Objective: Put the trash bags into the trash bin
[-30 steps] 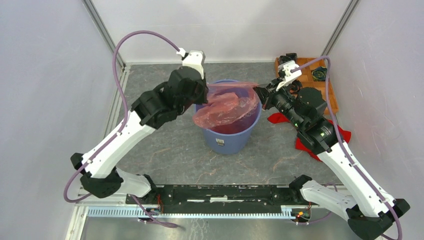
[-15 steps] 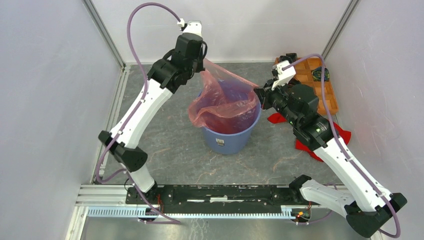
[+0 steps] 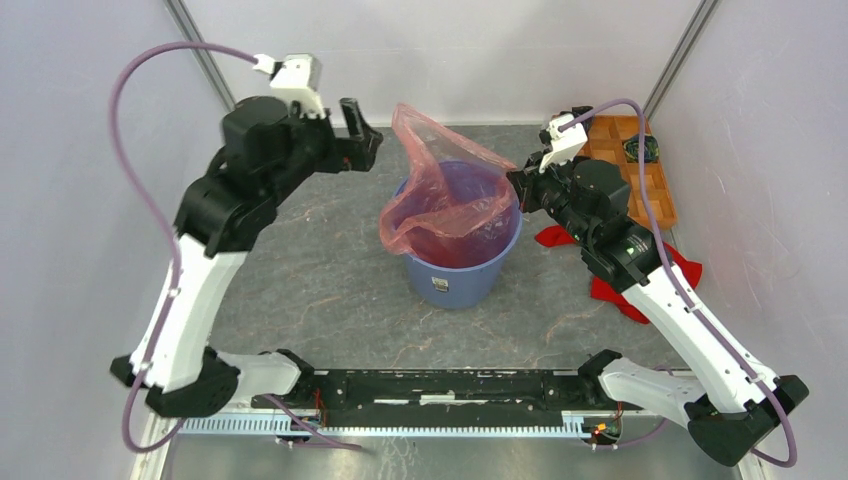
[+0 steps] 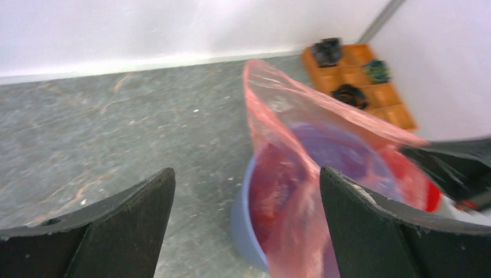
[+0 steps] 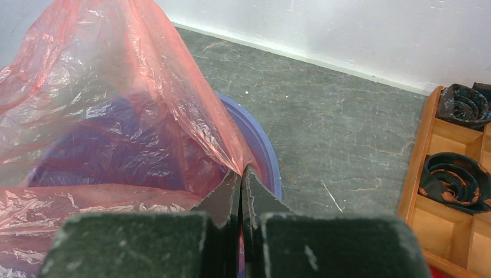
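Observation:
The trash bag (image 3: 445,170), thin translucent pink film, sits partly inside the blue trash bin (image 3: 455,282), with one corner standing up above the rim at the back. My right gripper (image 3: 516,186) is at the bin's right rim, shut on the bag's edge. The right wrist view shows its tips (image 5: 242,174) pinched on the film (image 5: 116,87) over the blue rim (image 5: 269,168). My left gripper (image 3: 360,130) hangs open to the left of the raised corner, apart from it. Between its spread fingers (image 4: 246,174) I see the blurred bag (image 4: 301,174) and bin (image 4: 243,220).
An orange compartmented tray (image 3: 645,165) with dark rolled items stands at the back right, also in the right wrist view (image 5: 457,174). A solid red cloth (image 3: 640,285) lies on the floor under the right arm. White walls close in on three sides.
My left gripper opened and let go of the bag's back corner, and the left arm swung up and to the left. The right gripper kept its grip.

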Robot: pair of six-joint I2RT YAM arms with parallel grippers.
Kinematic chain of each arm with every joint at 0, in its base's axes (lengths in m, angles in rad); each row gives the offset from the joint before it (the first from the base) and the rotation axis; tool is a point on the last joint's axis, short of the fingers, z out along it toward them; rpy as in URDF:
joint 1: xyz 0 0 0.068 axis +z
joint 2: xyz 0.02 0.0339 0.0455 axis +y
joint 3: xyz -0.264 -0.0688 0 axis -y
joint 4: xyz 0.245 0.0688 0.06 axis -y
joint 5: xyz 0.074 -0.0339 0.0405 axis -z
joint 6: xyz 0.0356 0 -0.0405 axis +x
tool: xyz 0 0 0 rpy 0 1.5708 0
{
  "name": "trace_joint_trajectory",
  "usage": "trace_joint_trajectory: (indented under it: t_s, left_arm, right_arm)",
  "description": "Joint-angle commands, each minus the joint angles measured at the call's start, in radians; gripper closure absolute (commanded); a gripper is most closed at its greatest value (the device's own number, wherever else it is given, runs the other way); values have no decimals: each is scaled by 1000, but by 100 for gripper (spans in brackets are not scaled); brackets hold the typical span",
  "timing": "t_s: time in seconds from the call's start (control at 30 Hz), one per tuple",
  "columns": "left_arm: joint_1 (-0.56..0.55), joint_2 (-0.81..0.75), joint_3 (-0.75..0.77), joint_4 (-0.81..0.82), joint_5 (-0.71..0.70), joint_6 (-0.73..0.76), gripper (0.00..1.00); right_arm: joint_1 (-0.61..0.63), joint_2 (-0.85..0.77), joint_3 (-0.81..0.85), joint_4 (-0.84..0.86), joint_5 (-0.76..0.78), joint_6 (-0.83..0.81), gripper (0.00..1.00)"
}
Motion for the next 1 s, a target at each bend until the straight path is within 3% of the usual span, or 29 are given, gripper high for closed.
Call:
trace_joint_trajectory:
  t_s: [0.0,0.17,0.27,0.4,0.5,0.57,0.63,0.83,0.97]
  left_arm:
    - [-1,-34,-96,28,262,-75,0]
    - [-1,14,-159,49,474,-90,0]
    - [-2,46,-176,52,494,-93,2]
    - [-4,38,-216,77,440,-97,19]
    - [-4,27,-233,53,293,-91,51]
    - [-2,3,-263,54,226,-94,65]
    - [-1,-22,-293,62,172,-99,71]
    - [49,-43,-320,51,137,-102,85]
    - [78,-93,-355,96,311,-132,88]
  right_arm:
    - [-2,-8,37,39,7,7,100]
    - [-2,-12,39,39,-8,8,100]
    - [-2,-21,30,52,-32,7,99]
    - [-3,-34,17,51,-29,6,100]
    - [-2,-43,4,39,12,-7,100]
    - [-3,-38,7,5,65,-19,100]
    - [-23,-25,23,-44,105,-19,100]
    - [-89,-28,41,-95,26,-27,100]
    - [-98,-37,54,-130,-90,-35,100]
